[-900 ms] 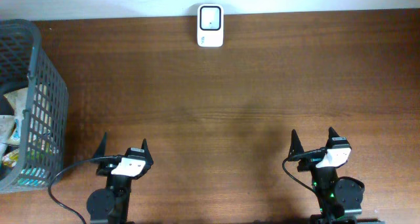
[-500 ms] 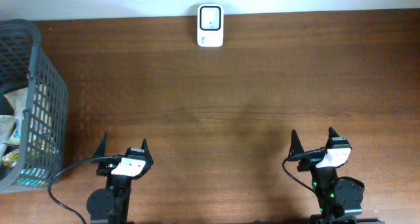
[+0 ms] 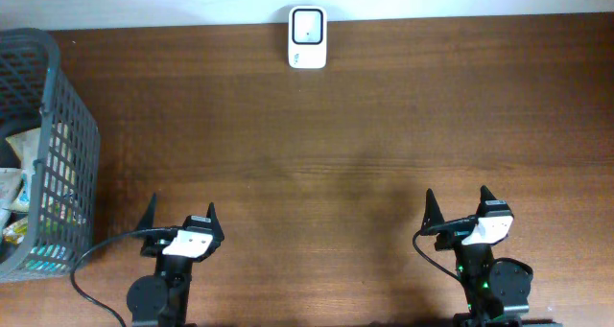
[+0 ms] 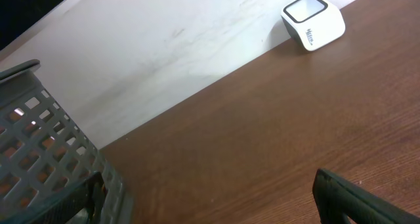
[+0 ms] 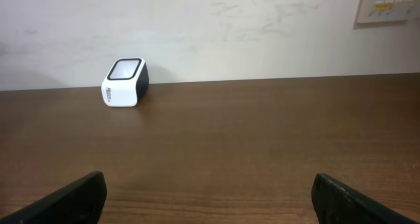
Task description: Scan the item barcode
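1. The items (image 3: 10, 198) sit in the basket (image 3: 67, 135), far left on the surface (image 3: 317, 154).
2. Left arm (image 3: 184, 243), jaws released and empty: best to reach over the rim and pinch one packet gently.
3. Turn its barcode toward the scanner (image 3: 307, 37) at the far edge.
4. Right arm (image 3: 487, 229), jaws likewise released: best kept out of the way.

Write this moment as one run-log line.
left gripper: open, empty | right gripper: open, empty | scanner: far table edge | basket: left, items inside
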`<action>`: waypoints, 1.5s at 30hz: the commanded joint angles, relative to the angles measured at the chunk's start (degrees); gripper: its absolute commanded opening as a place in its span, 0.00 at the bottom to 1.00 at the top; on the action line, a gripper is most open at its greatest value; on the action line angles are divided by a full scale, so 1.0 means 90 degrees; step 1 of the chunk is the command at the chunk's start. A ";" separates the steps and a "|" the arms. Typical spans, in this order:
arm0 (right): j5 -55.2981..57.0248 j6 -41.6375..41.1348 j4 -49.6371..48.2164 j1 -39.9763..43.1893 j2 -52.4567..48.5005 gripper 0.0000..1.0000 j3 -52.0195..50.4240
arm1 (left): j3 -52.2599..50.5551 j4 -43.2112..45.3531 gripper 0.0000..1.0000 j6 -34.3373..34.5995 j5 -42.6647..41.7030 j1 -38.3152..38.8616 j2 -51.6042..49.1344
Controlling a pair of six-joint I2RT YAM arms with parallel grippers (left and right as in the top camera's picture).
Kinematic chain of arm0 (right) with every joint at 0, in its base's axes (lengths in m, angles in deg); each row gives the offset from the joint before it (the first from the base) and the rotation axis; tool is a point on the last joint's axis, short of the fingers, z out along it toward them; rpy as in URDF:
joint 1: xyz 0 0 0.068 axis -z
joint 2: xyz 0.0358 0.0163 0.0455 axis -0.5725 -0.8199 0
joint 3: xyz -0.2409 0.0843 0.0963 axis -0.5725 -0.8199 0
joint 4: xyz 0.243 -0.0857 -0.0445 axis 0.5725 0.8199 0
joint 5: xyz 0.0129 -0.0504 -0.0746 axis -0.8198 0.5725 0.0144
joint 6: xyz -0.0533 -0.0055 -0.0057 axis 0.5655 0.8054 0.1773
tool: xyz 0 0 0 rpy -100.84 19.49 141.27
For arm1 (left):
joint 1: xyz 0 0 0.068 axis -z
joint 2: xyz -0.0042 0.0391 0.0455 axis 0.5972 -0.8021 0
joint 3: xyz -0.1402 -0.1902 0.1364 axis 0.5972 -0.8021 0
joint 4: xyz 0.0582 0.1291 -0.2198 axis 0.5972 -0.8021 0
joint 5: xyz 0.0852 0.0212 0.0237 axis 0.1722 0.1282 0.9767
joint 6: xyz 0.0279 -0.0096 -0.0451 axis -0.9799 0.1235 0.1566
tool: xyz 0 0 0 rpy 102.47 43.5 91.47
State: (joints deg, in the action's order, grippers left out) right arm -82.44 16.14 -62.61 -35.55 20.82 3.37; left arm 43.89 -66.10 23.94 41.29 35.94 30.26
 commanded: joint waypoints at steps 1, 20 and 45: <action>-0.0036 -0.0022 0.0000 -0.0017 0.0044 0.98 -0.0058 | -0.0015 -0.0053 0.99 -0.0058 0.0002 -0.0034 0.0056; -0.0036 -0.0022 0.0000 -0.0017 0.0041 0.99 -0.0058 | 0.0002 0.0748 0.99 0.0034 -0.0561 -0.0034 0.0056; -0.0036 -0.0022 0.0000 -0.0017 0.0044 0.99 -0.0058 | 0.9508 -0.5491 0.99 0.0738 -0.4265 -0.0034 -0.8140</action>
State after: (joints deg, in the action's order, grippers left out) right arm -82.44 16.12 -62.61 -35.55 20.80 3.37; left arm 118.32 -108.87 30.27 12.52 35.83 -34.35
